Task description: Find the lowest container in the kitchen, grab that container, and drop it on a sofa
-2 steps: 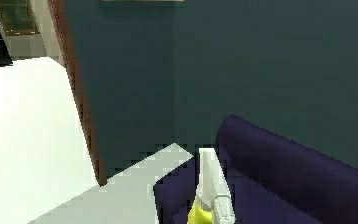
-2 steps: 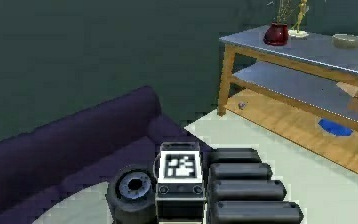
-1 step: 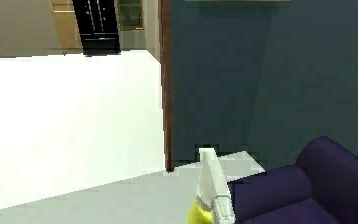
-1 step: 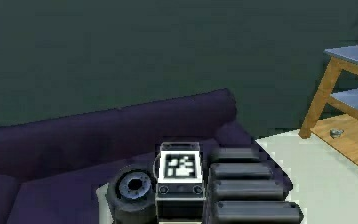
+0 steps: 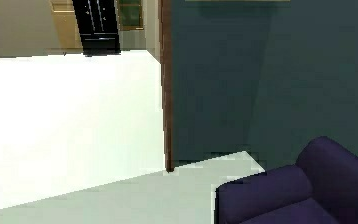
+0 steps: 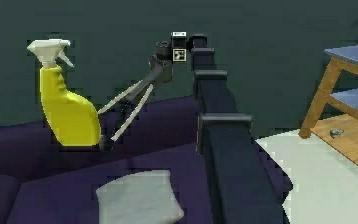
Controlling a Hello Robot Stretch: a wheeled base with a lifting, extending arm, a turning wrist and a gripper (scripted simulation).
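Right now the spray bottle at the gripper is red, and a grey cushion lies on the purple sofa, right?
No: in the arm side view the spray bottle at the gripper is yellow. The grey cushion lies on the purple sofa.

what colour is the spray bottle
The spray bottle is yellow with a white trigger top, clearest in the arm side view.

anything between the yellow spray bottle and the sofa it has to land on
Nothing visible. The yellow spray bottle is at the gripper fingers' end, with the dark purple sofa right beneath it. The grey cushion lies on the seat, off to one side.
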